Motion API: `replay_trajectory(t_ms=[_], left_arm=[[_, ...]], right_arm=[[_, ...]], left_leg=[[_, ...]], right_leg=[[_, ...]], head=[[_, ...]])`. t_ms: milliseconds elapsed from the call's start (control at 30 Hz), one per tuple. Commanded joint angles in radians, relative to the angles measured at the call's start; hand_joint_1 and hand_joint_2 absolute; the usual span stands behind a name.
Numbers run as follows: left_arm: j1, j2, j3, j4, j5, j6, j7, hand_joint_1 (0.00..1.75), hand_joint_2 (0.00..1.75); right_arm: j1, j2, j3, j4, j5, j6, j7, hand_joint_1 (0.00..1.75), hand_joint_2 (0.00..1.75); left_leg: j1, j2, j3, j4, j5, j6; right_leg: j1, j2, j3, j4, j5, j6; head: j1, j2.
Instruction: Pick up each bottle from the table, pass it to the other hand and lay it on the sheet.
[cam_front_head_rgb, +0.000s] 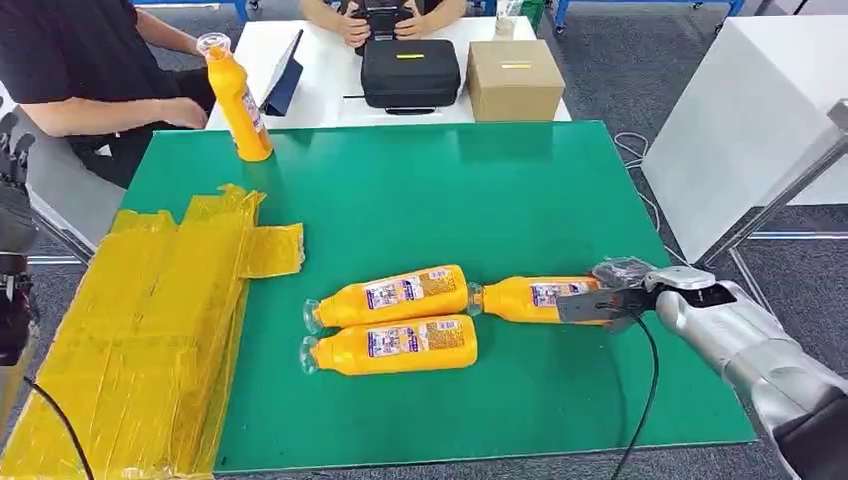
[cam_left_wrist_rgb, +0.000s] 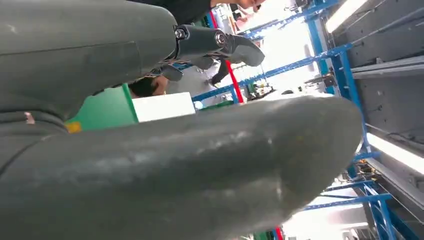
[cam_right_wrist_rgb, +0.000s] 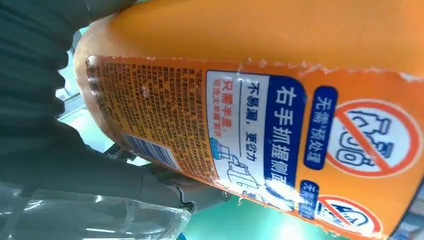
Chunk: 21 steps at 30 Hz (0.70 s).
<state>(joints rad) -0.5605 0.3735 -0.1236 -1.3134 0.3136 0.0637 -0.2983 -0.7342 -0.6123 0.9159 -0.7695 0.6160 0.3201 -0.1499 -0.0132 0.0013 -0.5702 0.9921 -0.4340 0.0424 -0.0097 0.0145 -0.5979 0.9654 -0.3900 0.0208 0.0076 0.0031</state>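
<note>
So the bottles are bright orange plastic with clear caps and blue-and-white labels. Three lie on their sides on the green surface: two stacked side by side in the middle, upper one and lower one, and a third bottle just to their right, cap almost touching the upper one. The right hand has its fingers wrapped round the base end of that third bottle; up close the label is full of small print and no-go icons. A fourth bottle stands upright at the far left corner. The crinkly yellow sheet drapes over the left edge. The left hand is up off to the side, fingers loosely spread, holding nothing. Beyond the surface: a white table with a black case, a cardboard box, a tablet, and seated people.
</note>
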Motion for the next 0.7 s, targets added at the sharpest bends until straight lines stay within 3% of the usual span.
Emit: replay_trajectory(t_ms=[33,167,333,500,700], left_arm=[[-0.042,-0.042,0.002,0.068,-0.011,0.001,-0.003,0.0,0.0],[-0.037,-0.042,0.011,0.065,-0.014,-0.002,-0.005,0.0,0.0],[-0.036,-0.045,0.032,0.078,-0.017,-0.028,-0.012,0.0,0.0],[-0.063,-0.071,0.027,0.08,-0.032,-0.035,-0.005,0.0,0.0],[-0.057,-0.071,0.035,0.074,-0.033,-0.034,-0.003,0.0,0.0]], right_arm=[[-0.056,0.044,0.002,0.104,-0.006,0.007,-0.019,1.75,1.75],[-0.057,0.014,-0.024,0.062,-0.017,0.005,-0.007,1.75,1.75],[-0.066,-0.128,-0.121,-0.121,-0.061,0.078,0.036,1.75,1.75],[0.006,-0.289,-0.247,-0.342,-0.132,0.136,0.08,1.75,1.75],[0.025,-0.296,-0.278,-0.378,-0.137,0.154,0.097,1.75,1.75]], left_leg=[[0.001,0.0,0.002,0.0,0.0,-0.004],[0.001,-0.002,0.002,0.0,0.0,-0.004],[-0.001,-0.003,-0.001,0.001,0.0,-0.003],[-0.002,-0.01,-0.004,0.001,0.001,-0.001],[-0.002,-0.008,-0.005,0.001,0.0,-0.003]], right_leg=[[0.001,0.0,0.002,-0.001,0.0,-0.001],[0.001,-0.002,0.002,0.0,0.0,-0.001],[-0.001,-0.003,-0.001,0.003,-0.001,0.001],[-0.001,-0.008,-0.002,0.002,-0.001,0.002],[-0.001,-0.007,-0.002,0.001,-0.001,0.001]], head=[[0.0,0.0],[0.0,0.0],[-0.001,0.0],[0.0,0.0],[0.0,0.0]])
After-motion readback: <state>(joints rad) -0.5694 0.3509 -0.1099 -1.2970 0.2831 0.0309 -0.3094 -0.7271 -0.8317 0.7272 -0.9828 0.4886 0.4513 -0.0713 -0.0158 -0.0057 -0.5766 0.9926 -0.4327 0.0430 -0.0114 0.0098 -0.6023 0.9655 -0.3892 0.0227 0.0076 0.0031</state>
